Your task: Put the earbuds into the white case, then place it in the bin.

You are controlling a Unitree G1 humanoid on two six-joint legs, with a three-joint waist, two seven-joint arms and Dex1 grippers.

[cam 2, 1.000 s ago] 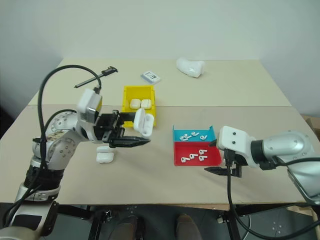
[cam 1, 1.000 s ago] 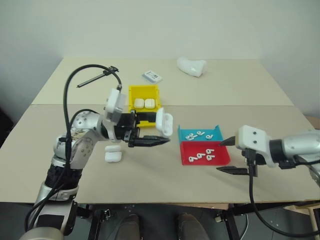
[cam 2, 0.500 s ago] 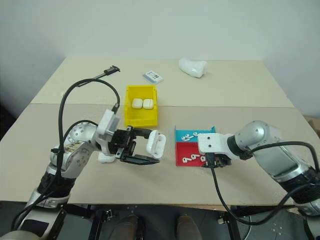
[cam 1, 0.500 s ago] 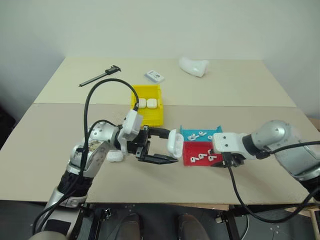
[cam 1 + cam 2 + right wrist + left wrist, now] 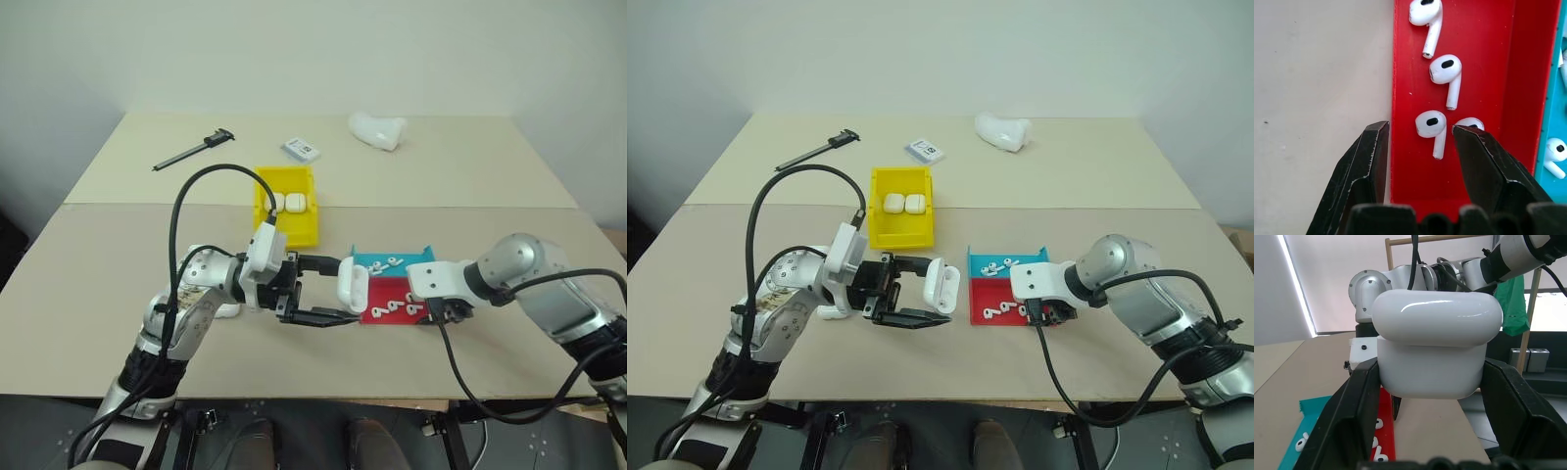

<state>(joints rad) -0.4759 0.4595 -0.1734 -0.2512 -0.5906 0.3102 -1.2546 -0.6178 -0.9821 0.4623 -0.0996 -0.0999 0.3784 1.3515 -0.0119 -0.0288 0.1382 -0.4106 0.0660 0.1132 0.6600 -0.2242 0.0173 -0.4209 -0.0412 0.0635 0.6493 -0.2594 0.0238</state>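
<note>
The left gripper is clamped on the white case, one black finger on each side of its lower body. In the left wrist view the case stands upright between the fingers, its rounded lid on top and open, its long axis running across from one finger to the other. From the head views the gripper lies level and points toward the trays, so the case hangs well above the table, just beside the near corner of the red tray.

The right gripper points steeply down over the red tray, its jaws partly spread. One finger tip stands outside the tray's long wall, the other inside the tray; between them lies one of the earbuds, head up-view, stem running back toward the claw. A second earbud is half hidden by the inner finger, and two more lie beyond the tips with stems parallel to the first. The blue tray with further earbuds sits just past the red one.

The bin lies behind the left gripper, holding two shut cases; another case rests under the left forearm.

Against a second ago, the left claw has carried the case lower and nearer the trays, and the right claw has swung in from the open table onto the red tray and narrowed.
</note>
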